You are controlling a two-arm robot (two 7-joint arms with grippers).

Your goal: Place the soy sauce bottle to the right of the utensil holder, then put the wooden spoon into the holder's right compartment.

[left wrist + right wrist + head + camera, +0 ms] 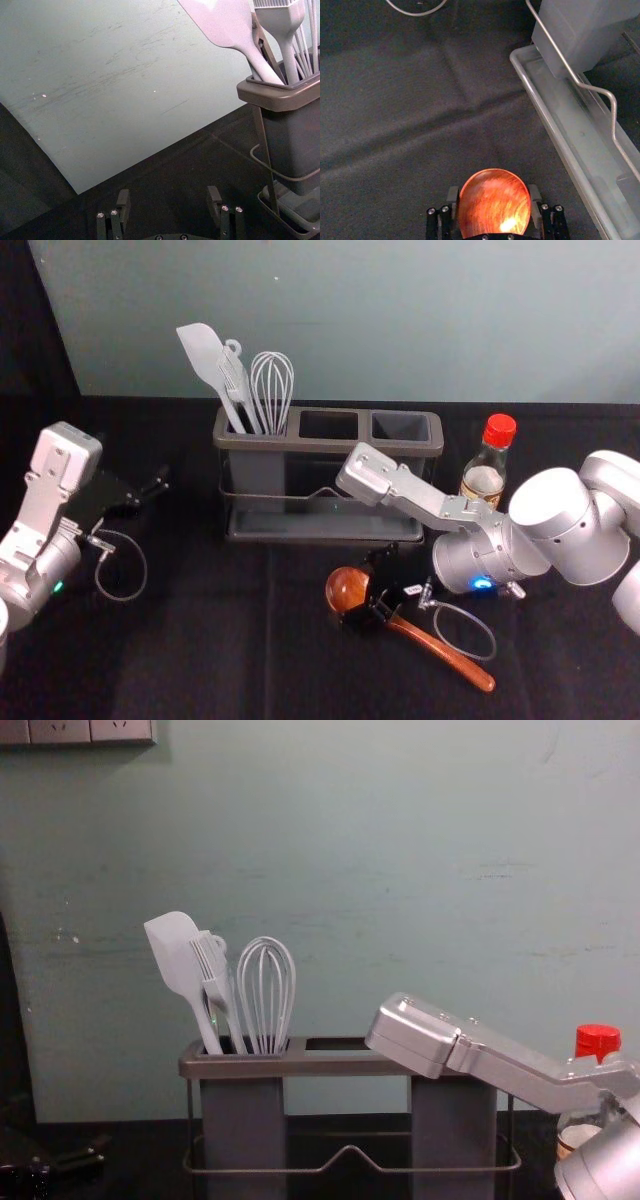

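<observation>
The wooden spoon (445,649) slants across the cloth before the holder, handle toward the near right. My right gripper (368,590) holds it by the bowl; in the right wrist view the right gripper (494,202) has a finger against each side of the bowl (493,200). Whether the spoon touches the cloth I cannot tell. The utensil holder (300,443) has three compartments; the right one (400,426) is empty. Right of it stands the soy sauce bottle (484,478), red-capped and upright, partly behind my right arm. My left gripper (150,488) is idle at the left, open (169,205).
A white spatula (203,356), a brush (236,380) and a whisk (272,390) stand in the holder's left compartment. The wall (350,320) rises behind the table. My right forearm crosses before the holder's right end and the bottle.
</observation>
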